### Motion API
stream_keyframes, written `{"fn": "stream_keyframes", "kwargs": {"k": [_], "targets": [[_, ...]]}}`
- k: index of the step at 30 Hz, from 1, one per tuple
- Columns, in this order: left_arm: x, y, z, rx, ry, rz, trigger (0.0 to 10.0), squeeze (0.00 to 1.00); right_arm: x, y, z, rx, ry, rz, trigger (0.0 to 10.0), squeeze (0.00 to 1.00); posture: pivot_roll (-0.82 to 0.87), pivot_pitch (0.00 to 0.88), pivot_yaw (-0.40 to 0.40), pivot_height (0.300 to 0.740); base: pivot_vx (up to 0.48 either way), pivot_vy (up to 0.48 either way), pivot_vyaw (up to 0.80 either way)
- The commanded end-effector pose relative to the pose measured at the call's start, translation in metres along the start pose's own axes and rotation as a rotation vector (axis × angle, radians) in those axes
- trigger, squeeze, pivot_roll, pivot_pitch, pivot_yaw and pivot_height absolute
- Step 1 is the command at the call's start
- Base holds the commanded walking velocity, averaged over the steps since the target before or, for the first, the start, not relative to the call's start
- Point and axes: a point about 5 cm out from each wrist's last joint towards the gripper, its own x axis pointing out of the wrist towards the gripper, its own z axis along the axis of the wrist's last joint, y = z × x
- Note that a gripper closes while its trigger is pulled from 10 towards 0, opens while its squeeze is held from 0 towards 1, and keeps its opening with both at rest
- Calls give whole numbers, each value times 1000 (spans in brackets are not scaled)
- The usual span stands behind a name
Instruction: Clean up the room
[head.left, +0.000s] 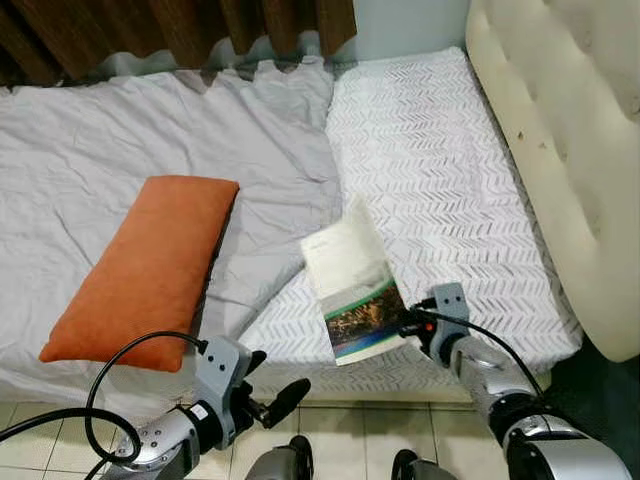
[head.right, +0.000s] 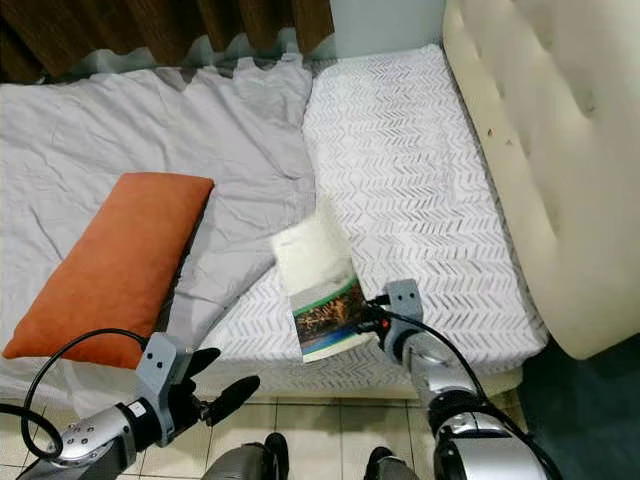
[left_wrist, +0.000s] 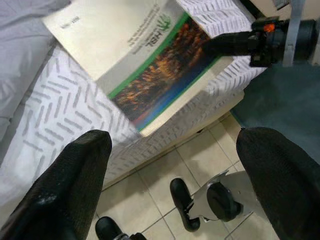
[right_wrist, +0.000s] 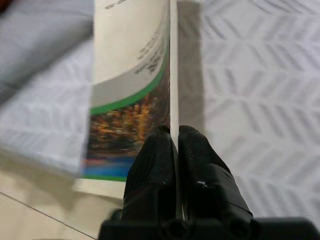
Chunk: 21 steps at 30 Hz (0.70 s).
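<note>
The right claw (head.left: 408, 328), low and right of centre in the frame, is clamped on the edge of a booklet (head.left: 352, 285) held tilted above the near edge of the bed (head.left: 440, 170). The left claw (head.left: 268, 388), lower left, is spread wide and empty. Risk: the thin edge pinch may slip and drop the booklet to the floor.

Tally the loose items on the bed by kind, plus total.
Orange pillow: 1
Grey sheet: 1
Booklet: 1, pinched at its edge by the right end effector
Total: 3
</note>
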Motion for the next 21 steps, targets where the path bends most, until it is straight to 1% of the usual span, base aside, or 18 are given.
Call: {"fn": "stream_keyframes", "kwargs": {"k": [1, 2, 3, 5, 7, 8, 9, 10, 11, 14, 15, 16, 17, 18, 19, 20, 21], "targets": [[-6, 2, 0, 10, 19, 12, 10000, 0, -2, -8, -2, 4, 7, -64, 0, 0, 218, 289, 120, 740, 0, 0, 0], [-6, 2, 0, 10, 19, 12, 10000, 0, -2, -8, -2, 4, 7, -64, 0, 0, 218, 289, 120, 740, 0, 0, 0], [-7, 2, 0, 11, 19, 14, 10000, 0, -4, -14, 0, 33, 2, -98, 0, 0, 216, 290, 121, 740, 0, 0, 0], [-7, 2, 0, 11, 19, 14, 10000, 0, -4, -14, 0, 33, 2, -98, 0, 0, 216, 290, 121, 740, 0, 0, 0], [-6, 2, 1, 11, 19, 13, 10000, 0, -7, -26, 2, 172, -21, -182, 0, 0, 209, 287, 121, 740, 0, 0, 0], [-6, 2, 1, 11, 19, 13, 10000, 0, -7, -26, 2, 172, -21, -182, 0, 0, 209, 287, 121, 740, 0, 0, 0], [-4, 1, 1, 10, 17, 7, 10000, 0, -9, -31, 0, 246, -27, -223, 0, 0, 204, 287, 123, 740, 0, 0, 0], [-3, 0, 1, 8, 16, 2, 10000, 0, -10, -34, -2, 291, -29, -249, 0, 0, 204, 287, 123, 740, 0, 0, 0], [-2, -1, 1, 7, 15, -1, 10000, 0, -11, -36, -3, 311, -29, -261, 0, 0, 204, 287, 123, 740, 0, 0, 0], [-1, -2, 0, 10, 10, -11, 10000, 0, -11, -36, -4, 327, -26, -266, 0, 0, 202, 289, 123, 740, 0, 0, 0], [0, -4, -4, 21, 12, -21, 10000, 0, -11, -36, -4, 372, -29, -276, 0, 0, 201, 289, 121, 740, 0, 0, 0], [1, -7, -8, 31, 17, -33, 10000, 0, -12, -37, -5, 444, -38, -298, 0, 0, 191, 290, 119, 740, 0, 0, 0], [2, -9, -10, 38, 21, -42, 10000, 0, -12, -38, -5, 495, -43, -313, 0, 0, 191, 290, 119, 740, 0, 0, 0], [3, -10, -11, 41, 22, -45, 10000, 0, -12, -38, -6, 519, -45, -319, 0, 0, 191, 290, 119, 740, 0, 0, 0], [5, -11, -10, 38, 17, -47, 10000, 0, -11, -36, -7, 496, -34, -309, 0, 0, 189, 289, 119, 740, 0, 0, 0], [5, -11, -10, 38, 17, -47, 10000, 0, -11, -36, -7, 496, -34, -309, 0, 0, 189, 289, 119, 740, 0, 0, 0], [6, -11, -8, 33, 9, -47, 10000, 0, -9, -30, -8, 450, -15, -276, 0, 0, 189, 289, 119, 740, 0, 0, 0]]}}
